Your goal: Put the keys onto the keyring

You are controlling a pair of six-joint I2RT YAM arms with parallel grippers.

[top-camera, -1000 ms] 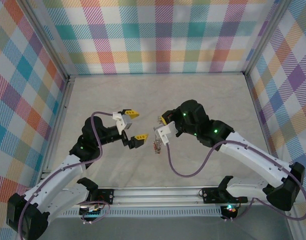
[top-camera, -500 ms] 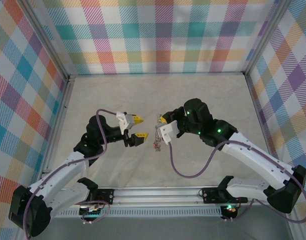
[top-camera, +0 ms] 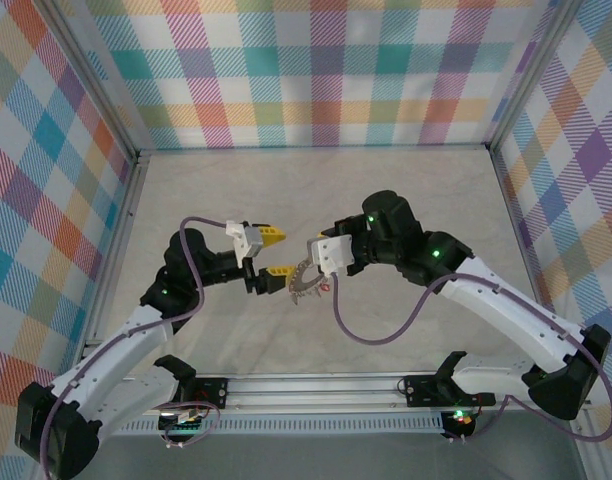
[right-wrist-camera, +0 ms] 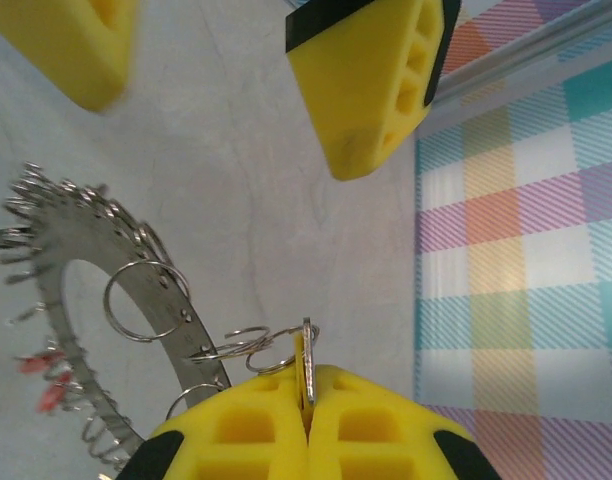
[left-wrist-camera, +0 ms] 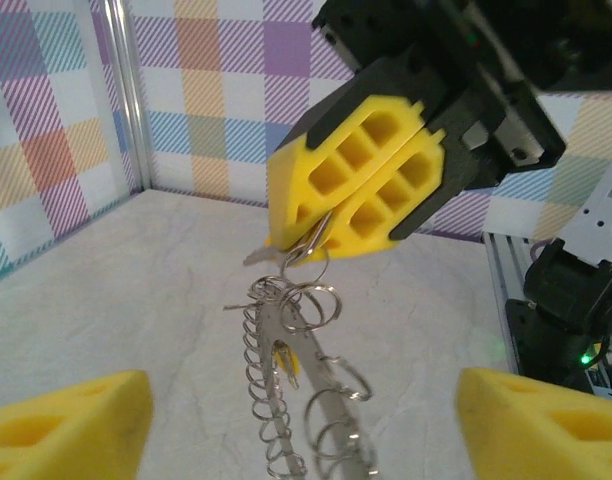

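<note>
Both arms bend at the elbow and reach in to the middle of the tabletop [top-camera: 236,190], so the two claws face each other, very near. The right claw [top-camera: 311,262] points left and a bit down, its yellow fingers [right-wrist-camera: 256,440] pressed tight together on a thin silver bit at the edge of the keyring [top-camera: 304,283], which hangs from it over the tabletop. The left claw [top-camera: 274,252] points right with its fingers [left-wrist-camera: 66,420] wide apart, just beside the keyring.

keyring [top-camera: 304,282] under right pincer [right-wrist-camera: 308,400], left pincer [top-camera: 274,252] beside (over table [top-camera: 386,190])
</note>
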